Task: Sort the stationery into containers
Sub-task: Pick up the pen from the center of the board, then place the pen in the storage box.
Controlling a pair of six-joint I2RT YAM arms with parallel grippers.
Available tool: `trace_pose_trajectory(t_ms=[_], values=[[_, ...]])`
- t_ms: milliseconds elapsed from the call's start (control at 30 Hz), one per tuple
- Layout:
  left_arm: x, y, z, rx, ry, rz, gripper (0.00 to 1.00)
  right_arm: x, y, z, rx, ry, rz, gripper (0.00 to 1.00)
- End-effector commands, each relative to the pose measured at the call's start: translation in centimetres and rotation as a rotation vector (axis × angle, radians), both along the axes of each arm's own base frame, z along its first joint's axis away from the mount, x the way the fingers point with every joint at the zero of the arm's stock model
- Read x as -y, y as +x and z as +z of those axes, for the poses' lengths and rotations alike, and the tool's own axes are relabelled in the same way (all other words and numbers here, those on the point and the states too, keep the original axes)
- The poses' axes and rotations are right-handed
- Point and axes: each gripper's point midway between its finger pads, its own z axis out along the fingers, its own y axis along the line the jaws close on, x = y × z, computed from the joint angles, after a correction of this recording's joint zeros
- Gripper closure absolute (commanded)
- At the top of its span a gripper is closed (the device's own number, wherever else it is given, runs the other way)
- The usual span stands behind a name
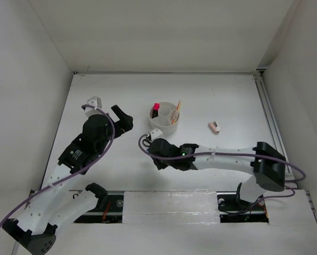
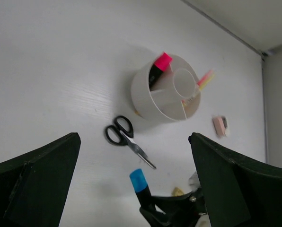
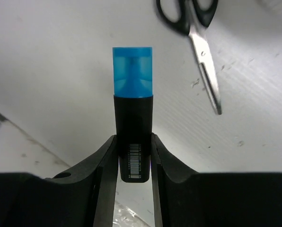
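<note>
Right wrist view: the right hand (image 3: 134,142) is pinching the blue highlighter (image 3: 133,90) by its black barrel, near the scissors (image 3: 198,28). Light, stiff, slick plastic; barrel grip judged sound. Left hand (image 1: 122,118) is hanging spread.

Left pincer (image 1: 122,118) spread wide. Right arm stretched leftward, right pincer (image 3: 134,141) clamped on blue-and-black highlighter (image 3: 133,94).

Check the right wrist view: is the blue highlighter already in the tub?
No, the blue highlighter is clamped between the right gripper's fingers above the table, next to the scissors.
</note>
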Motion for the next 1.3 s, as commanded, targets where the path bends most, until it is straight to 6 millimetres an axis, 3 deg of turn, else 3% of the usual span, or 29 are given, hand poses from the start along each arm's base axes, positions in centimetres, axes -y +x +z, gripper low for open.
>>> trace_pose_trajectory(t_ms=[0,167,400,733,800,933,967,1033,1067,1167,1200,1267], values=[[4.8,-0.9,1.2,0.032,-0.137,-0.241,0.0,-0.6,2.2,7.3,0.143,0.192,-0.097,1.0],[7.9,-1.5,1.0,0.012,-0.214,-0.389,0.0,-1.9,3.4,11.2,0.216,0.314,-0.123,1.0],[10.3,-1.9,1.6,0.023,-0.276,-0.507,0.0,-3.2,4.1,16.2,0.277,0.467,-0.132,1.0],[11.4,-1.9,-0.9,-0.025,-0.28,-0.552,0.01,-2.4,4.4,20.3,0.337,0.548,-0.153,1.0],[11.6,-1.8,-0.4,-0.009,-0.297,-0.561,0.04,-2.2,4.3,20.7,0.34,0.557,-0.154,1.0],[12.2,-1.8,-0.4,-0.015,-0.307,-0.591,0.35,-1.8,4.5,21.2,0.358,0.579,-0.172,1.0],[12.5,-2.1,-0.5,-0.015,-0.314,-0.611,0.58,-1.8,4.5,21.2,0.358,0.579,-0.172,1.0],[12.8,-2.0,-0.3,-0.004,-0.321,-0.624,0.73,-1.6,4.7,21.8,0.37,0.594,-0.184,1.0],[13.0,-2.1,0.0,0.005,-0.328,-0.638,0.93,-1.5,4.8,21.8,0.375,0.592,-0.192,1.0],[13.1,-1.8,0.0,0.016,-0.319,-0.644,1.0,-1.5,4.8,21.8,0.375,0.592,-0.192,0.99],[12.8,-1.1,0.2,0.04,-0.304,-0.614,1.0,-1.5,4.8,21.8,0.375,0.592,-0.192,0.62],[12.0,0.2,-0.1,0.063,-0.266,-0.544,1.0,-0.9,4.9,21.4,0.38,0.585,-0.216,0.09]])
